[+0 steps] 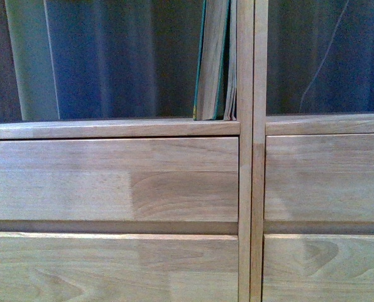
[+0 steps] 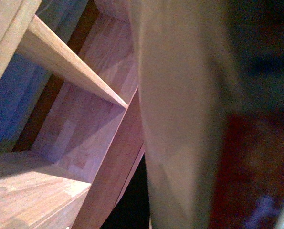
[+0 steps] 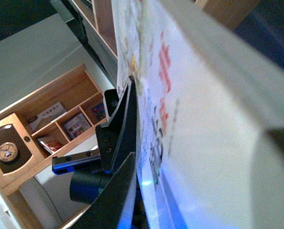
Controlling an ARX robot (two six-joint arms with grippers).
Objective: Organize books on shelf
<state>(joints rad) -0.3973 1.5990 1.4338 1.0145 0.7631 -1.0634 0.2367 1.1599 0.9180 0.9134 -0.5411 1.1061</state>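
In the front view, a teal-covered book [image 1: 212,63] with cream pages stands tilted in the light-wood shelf [image 1: 111,129]. It rests against the upright divider [image 1: 253,151], with a thin pale booklet [image 1: 231,69] beside it. Neither gripper shows in that view. In the left wrist view, the pale face of the held book [image 2: 180,119] fills the middle and hides my left fingers. In the right wrist view, my right gripper is shut on a white book with red marks [image 3: 189,95]. One black finger [image 3: 120,138] presses on its cover.
Four plain drawer fronts [image 1: 111,179] lie below the open compartments. Shelf boards [image 2: 70,67] and a compartment floor [image 2: 32,191] are close beside the left-held book. A small wooden cabinet [image 3: 17,148] holding booklets [image 3: 77,125] stands behind the right arm.
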